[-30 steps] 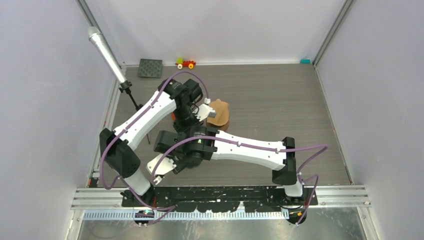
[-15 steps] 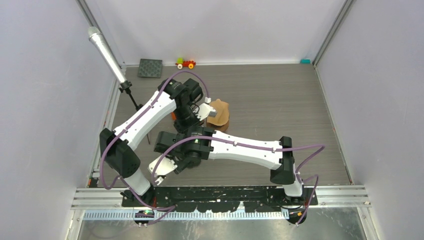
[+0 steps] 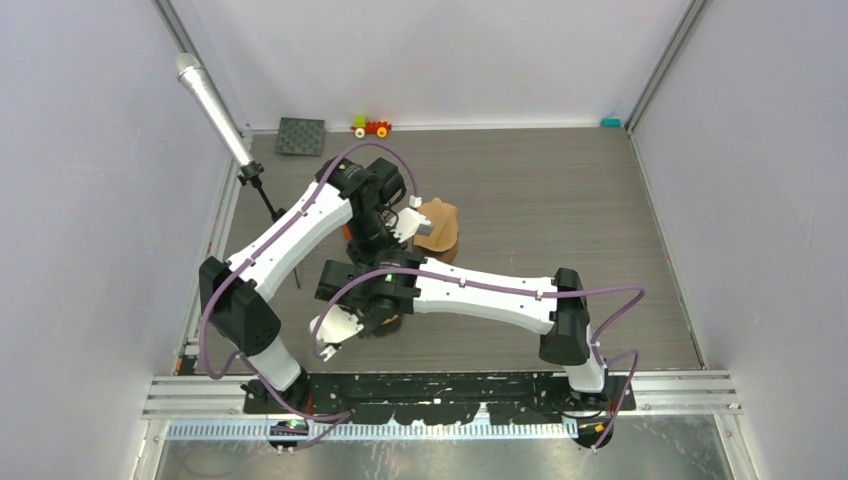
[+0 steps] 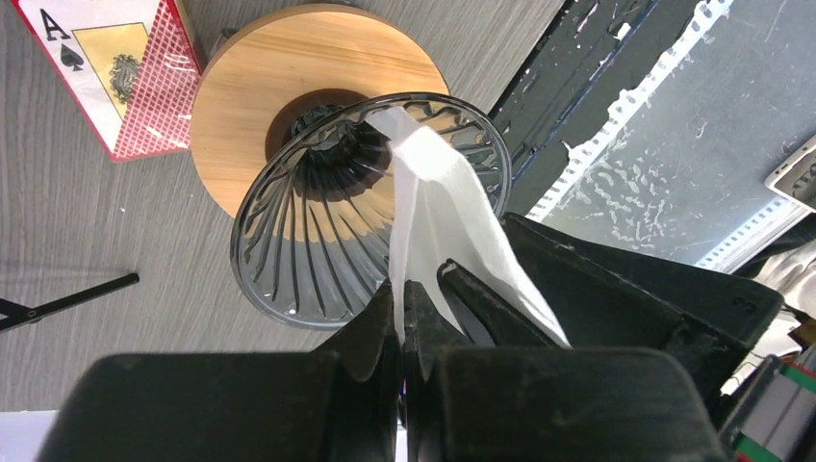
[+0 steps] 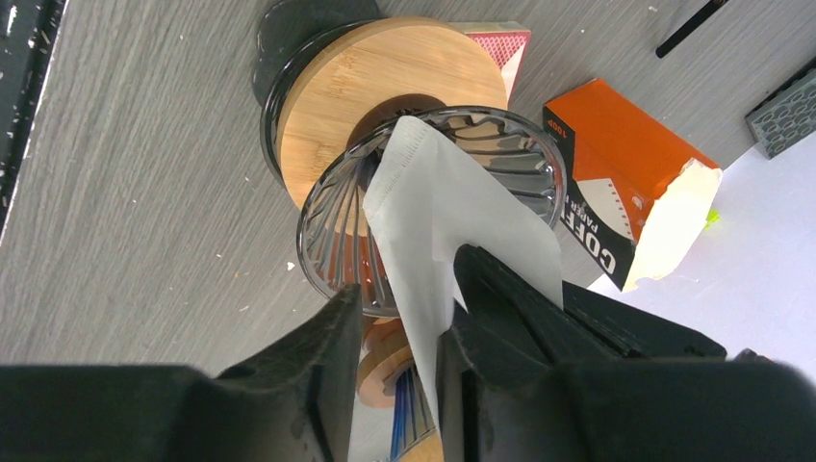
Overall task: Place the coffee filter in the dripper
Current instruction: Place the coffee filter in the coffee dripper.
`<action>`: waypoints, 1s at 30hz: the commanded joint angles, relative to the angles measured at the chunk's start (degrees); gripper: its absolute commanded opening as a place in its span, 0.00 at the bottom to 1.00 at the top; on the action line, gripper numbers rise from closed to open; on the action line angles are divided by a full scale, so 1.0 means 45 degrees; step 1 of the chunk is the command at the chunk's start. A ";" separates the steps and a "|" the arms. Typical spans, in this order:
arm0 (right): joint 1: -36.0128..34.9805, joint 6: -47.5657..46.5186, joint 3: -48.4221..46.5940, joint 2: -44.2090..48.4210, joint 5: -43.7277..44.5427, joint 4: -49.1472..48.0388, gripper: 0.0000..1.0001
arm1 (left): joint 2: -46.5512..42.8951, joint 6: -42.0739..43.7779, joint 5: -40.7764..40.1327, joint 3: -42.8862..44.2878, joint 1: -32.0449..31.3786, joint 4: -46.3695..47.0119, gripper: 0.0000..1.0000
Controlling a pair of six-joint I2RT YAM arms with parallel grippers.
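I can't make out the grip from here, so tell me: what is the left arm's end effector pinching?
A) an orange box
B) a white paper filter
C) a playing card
B: the left end effector is shut on the white coffee filter, held over the glass dripper.

The left arm (image 3: 300, 220) reaches from the table's near edge toward its left middle, wrist turned down. The left gripper (image 4: 402, 289) is clamped tight on the coffee filter (image 4: 433, 192). The right arm (image 3: 490, 297) stretches leftward along the near edge. The right gripper (image 5: 399, 289) has its jaws parted either side of the same sheet.
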State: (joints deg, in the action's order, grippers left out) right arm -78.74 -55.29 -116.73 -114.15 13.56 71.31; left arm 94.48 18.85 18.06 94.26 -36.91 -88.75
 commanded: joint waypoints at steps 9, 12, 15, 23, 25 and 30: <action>0.0027 0.0518 0.0674 0.1108 0.0236 -0.0784 0.16 | -0.0812 0.0115 -0.0974 0.0076 -0.0044 -0.1523 0.07; 0.0066 0.0811 0.0804 0.1253 -0.0049 -0.1023 0.14 | -0.0963 0.0111 -0.1312 -0.0077 -0.0049 -0.1508 0.07; 0.0128 0.1067 0.1013 0.1365 -0.0232 -0.1285 0.12 | -0.1080 0.0098 -0.1617 -0.0207 -0.0054 -0.1441 0.06; 0.0329 0.1578 0.1846 0.1532 -0.0612 -0.2052 0.09 | -0.1110 0.0043 -0.1950 -0.0453 -0.0035 -0.1324 0.16; 0.0382 0.1682 0.2052 0.1572 -0.0678 -0.2228 0.09 | -0.1044 0.0008 -0.1997 -0.0458 -0.0047 -0.1262 0.20; 0.0500 0.1847 0.2469 0.1681 -0.0754 -0.2555 0.10 | -0.0834 -0.0013 -0.2170 -0.0349 -0.0033 -0.1192 0.25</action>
State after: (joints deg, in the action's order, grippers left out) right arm -76.99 -48.69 -106.39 -110.80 11.00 62.59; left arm 91.39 18.48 9.43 92.31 -36.91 -89.03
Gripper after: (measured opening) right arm 0.094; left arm 0.244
